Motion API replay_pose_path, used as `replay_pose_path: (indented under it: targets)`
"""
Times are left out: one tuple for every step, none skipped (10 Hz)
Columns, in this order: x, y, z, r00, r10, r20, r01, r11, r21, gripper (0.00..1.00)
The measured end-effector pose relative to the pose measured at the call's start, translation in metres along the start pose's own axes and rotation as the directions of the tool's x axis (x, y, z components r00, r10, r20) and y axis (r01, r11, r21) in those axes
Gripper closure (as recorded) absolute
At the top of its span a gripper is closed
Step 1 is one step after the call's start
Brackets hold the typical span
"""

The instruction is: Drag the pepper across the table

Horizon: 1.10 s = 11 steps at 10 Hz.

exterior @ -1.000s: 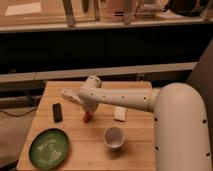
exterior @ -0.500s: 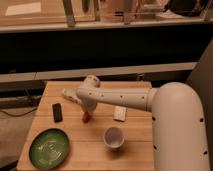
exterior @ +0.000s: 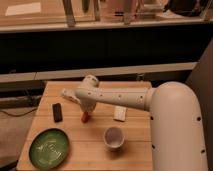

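A small red-orange pepper lies on the wooden table, left of the middle. My white arm reaches from the right across the table. Its gripper points down right over the pepper, and the wrist hides most of it. The pepper's lower tip shows just under the gripper.
A green plate sits at the front left. A black rectangular object lies left of the pepper. A white cup stands at the front middle. A small white packet lies right of the gripper. A dark shelf runs behind the table.
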Motion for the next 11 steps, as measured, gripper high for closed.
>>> replay_pose_path:
  targets:
    - [-0.0003,-0.0008,0.0001,1.000,-0.002,0.000,0.002,1.000,-0.002,0.98]
    - [-0.0001,-0.0008,0.0002,1.000,-0.004,0.000,0.004,1.000,-0.004,0.98]
    - [0.0004,-0.0010,0.0001,1.000,-0.005,0.000,0.005,1.000,-0.006,0.98]
    - [0.0003,-0.0026,0.0004,1.000,-0.008,0.000,0.008,1.000,-0.008,0.98]
    - [-0.0007,-0.0051,0.0008,1.000,-0.013,0.000,0.013,1.000,-0.009,0.98]
    - [-0.0014,-0.0070,0.0011,1.000,-0.016,0.000,0.016,1.000,-0.010,0.98]
    - [-0.0014,-0.0080,0.0017,1.000,-0.018,0.002,0.018,1.000,-0.012,0.98]
    - [-0.0010,-0.0079,0.0022,1.000,-0.018,0.002,0.018,1.000,-0.013,0.98]
    - [0.0003,-0.0078,0.0026,1.000,-0.019,0.001,0.019,1.000,-0.015,0.98]
    - [0.0004,-0.0079,0.0030,1.000,-0.020,0.001,0.020,1.000,-0.017,0.98]
    - [0.0004,-0.0092,0.0034,1.000,-0.023,0.002,0.023,1.000,-0.018,0.98]
